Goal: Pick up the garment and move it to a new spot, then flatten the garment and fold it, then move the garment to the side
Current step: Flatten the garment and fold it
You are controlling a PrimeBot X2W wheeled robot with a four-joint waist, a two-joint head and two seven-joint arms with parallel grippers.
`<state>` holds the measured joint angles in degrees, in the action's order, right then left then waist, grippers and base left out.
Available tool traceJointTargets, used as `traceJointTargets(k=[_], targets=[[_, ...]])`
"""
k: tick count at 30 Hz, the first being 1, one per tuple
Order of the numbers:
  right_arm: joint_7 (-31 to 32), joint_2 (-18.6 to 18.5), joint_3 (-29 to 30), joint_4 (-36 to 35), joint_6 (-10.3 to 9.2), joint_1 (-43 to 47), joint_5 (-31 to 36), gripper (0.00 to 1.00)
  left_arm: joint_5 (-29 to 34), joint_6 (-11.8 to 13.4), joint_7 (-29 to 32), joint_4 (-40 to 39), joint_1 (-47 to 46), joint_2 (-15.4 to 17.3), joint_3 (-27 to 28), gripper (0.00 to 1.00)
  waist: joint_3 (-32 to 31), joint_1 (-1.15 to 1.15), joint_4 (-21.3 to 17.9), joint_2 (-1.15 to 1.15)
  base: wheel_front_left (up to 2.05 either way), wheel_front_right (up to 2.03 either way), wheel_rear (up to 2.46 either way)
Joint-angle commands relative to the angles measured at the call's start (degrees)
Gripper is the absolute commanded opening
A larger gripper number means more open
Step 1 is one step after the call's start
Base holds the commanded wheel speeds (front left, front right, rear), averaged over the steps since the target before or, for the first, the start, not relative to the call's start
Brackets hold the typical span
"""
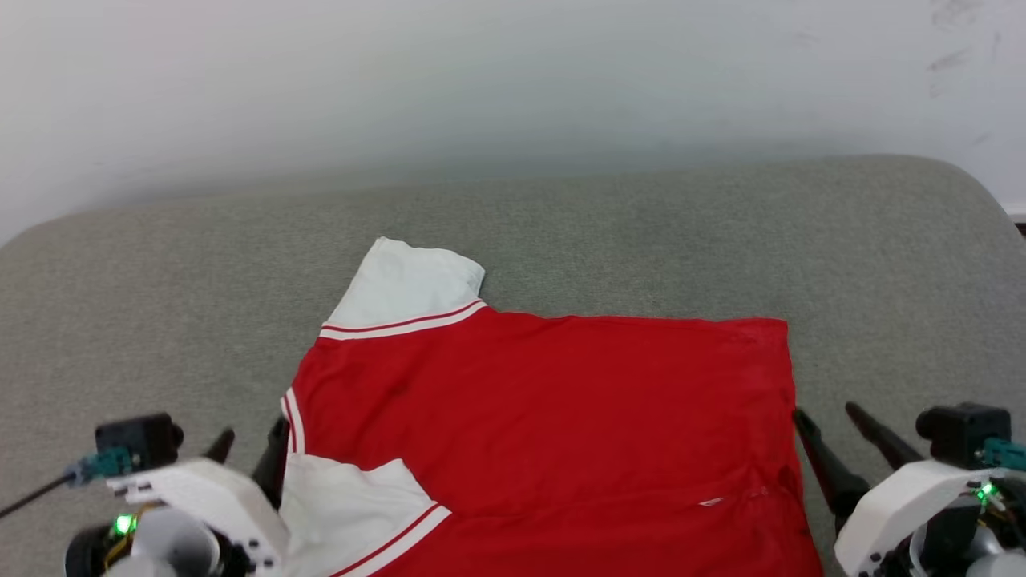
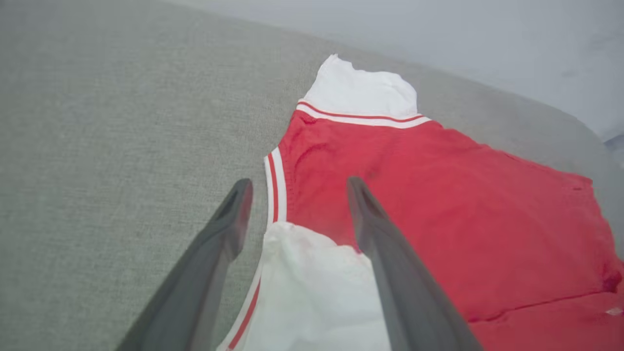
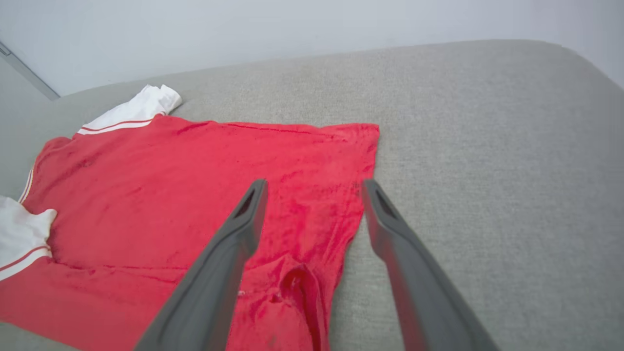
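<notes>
The garment lies spread on a grey padded surface, plain red face up, collar end to the left and hem to the right. One white sleeve with striped trim sticks out at the far left; the other white sleeve lies at the near left. My left gripper stands open beside the collar edge, its fingers straddling the striped trim and sleeve of the garment, holding nothing. My right gripper is open at the hem's right edge, one finger over the garment, the other over bare cushion.
The grey padded surface runs wide to the left, right and far side of the shirt, with rounded far corners. A pale wall rises right behind it.
</notes>
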<state>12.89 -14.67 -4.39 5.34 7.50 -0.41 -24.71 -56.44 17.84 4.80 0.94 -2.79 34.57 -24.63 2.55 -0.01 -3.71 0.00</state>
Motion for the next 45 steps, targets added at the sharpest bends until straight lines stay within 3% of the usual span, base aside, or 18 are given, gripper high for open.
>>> traceJointTargets(k=[1,10,15,23,32,37,38,40,45], targets=[[-2.35,0.25,0.32,-0.48,-0.02,-1.4,1.45,1.0,1.48,-0.24,-1.3,0.22,-3.09,-0.18,0.16,1.0,0.94,0.01,-1.26,0.0,0.0,0.0,0.0],[-10.37,2.51,-0.51,-4.98,-0.02,-8.85,5.0,1.0,5.93,-3.07,0.17,4.43,-21.4,-0.27,-0.29,1.0,10.8,0.01,-6.82,0.0,0.0,0.0,0.0],[-11.95,3.79,-1.28,-6.03,-0.02,-12.48,5.23,1.0,5.25,-6.46,7.4,8.75,-31.7,1.89,-0.98,1.0,17.21,0.01,-9.97,0.0,0.0,0.0,0.0],[-13.69,5.74,-2.48,-4.78,-0.02,-15.63,4.3,1.0,2.07,-10.26,25.24,15.95,-44.38,6.7,-2.63,1.0,23.56,0.01,-13.61,0.0,0.0,0.0,0.0],[-15.64,6.84,-5.04,-2.38,-0.02,-17.77,2.53,1.0,2.78,-9.2,39.21,22.45,-51.68,11.74,-5.08,1.0,28.5,0.01,-17.49,0.0,0.0,0.0,0.0],[-16.02,6.61,-5.89,-0.77,-0.02,-18.41,1.17,1.0,1.84,-8.37,44.47,25.4,-50.26,11.72,-6.89,1.0,29.54,0.01,-18.43,0.0,0.0,0.0,0.0],[-15.95,6.53,-6.01,-0.37,-0.02,-18.55,0.62,1.0,1.27,-8.12,45.76,25.93,-49.55,11.12,-7.26,0.79,29.62,0.01,-18.51,0.0,0.0,0.0,0.0],[-15.63,6.08,-6.2,0.27,-0.02,-18.86,-0.18,1.0,0.24,-7.52,47.25,26.59,-48.16,9.9,-7.83,0.0,29.71,0.01,-18.53,0.0,0.0,0.0,0.0],[-13.8,4.16,-6.75,1.4,-0.02,-20.26,-4.15,1.0,-0.2,-6.76,44.83,27.09,-47.27,8.08,-7.24,0.0,28.96,0.01,-17.43,0.0,0.0,0.0,0.0]])
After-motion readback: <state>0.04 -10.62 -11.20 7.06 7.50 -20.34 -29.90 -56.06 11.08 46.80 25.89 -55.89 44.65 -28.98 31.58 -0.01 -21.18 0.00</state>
